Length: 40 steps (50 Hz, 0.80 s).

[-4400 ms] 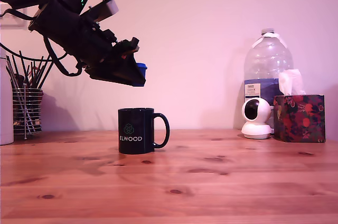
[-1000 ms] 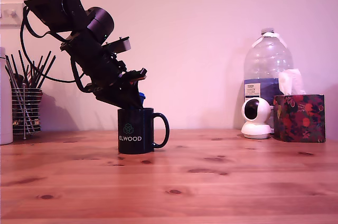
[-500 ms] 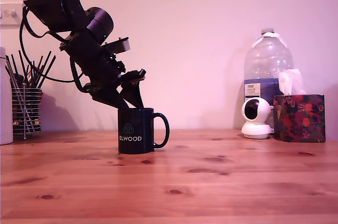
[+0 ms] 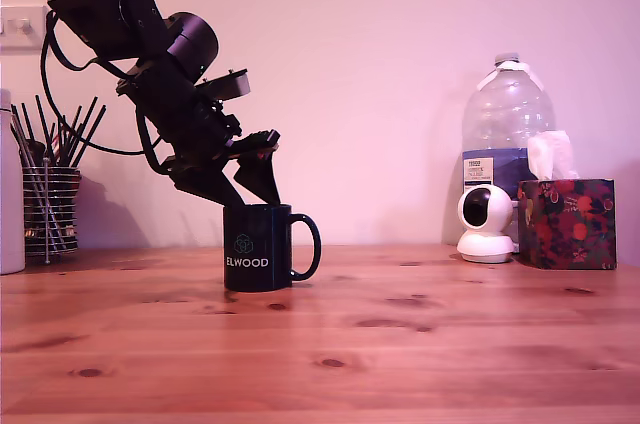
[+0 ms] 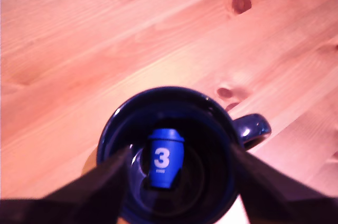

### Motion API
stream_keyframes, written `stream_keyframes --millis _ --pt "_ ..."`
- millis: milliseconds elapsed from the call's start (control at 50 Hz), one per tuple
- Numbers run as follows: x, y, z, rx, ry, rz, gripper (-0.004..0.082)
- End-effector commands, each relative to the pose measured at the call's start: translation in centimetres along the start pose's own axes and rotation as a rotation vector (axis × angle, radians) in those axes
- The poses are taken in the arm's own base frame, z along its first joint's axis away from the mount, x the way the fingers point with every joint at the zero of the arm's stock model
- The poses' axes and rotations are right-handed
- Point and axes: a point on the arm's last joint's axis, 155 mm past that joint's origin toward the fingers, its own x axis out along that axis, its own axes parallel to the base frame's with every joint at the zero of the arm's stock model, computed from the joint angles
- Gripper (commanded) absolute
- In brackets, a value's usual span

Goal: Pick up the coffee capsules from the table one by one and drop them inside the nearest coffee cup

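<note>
One bright blue coffee capsule (image 5: 164, 158) lay at the bottom of the coffee cup (image 4: 258, 247), resting on its side with a white "3" printed on its body and a slightly wider rim at one end. It was small against the cup's dark interior, and in the wrist view it sat between the two blurred fingers of the claw (image 5: 177, 182) without either one touching it. The claw (image 4: 252, 187) hung just above the cup's rim, its fingers spread wide apart and holding nothing.

The cup was glossy black, with a loop handle turned toward the exterior view's right, white "ELWOOD" lettering and a small hexagonal logo on its side. It stood upright on the desk (image 4: 420, 344), a light knotty pine top with dark knots. To the exterior view's left of the cup, well apart, stood a wire holder of pens (image 4: 48, 206). To the exterior view's right of the cup, well apart, were a small white camera (image 4: 485, 224), a large water bottle (image 4: 505, 124) and a patterned tissue box (image 4: 566, 222).
</note>
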Motion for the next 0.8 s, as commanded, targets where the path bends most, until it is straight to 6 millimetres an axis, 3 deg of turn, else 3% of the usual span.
stream_keyframes --millis 0,100,420,640,780 --pt "-1.3 0.0 1.3 0.011 -0.031 0.004 0.0265" --pt "-2.4 -0.2 2.4 0.032 -0.057 0.006 -0.0025" --pt "-6.6 -0.4 5.2 0.048 -0.126 0.021 -0.0016" --pt "-10.0 0.5 5.5 0.037 -0.171 0.044 -0.0016" --pt "-12.2 1.1 4.3 0.022 -0.208 0.069 -0.0016"
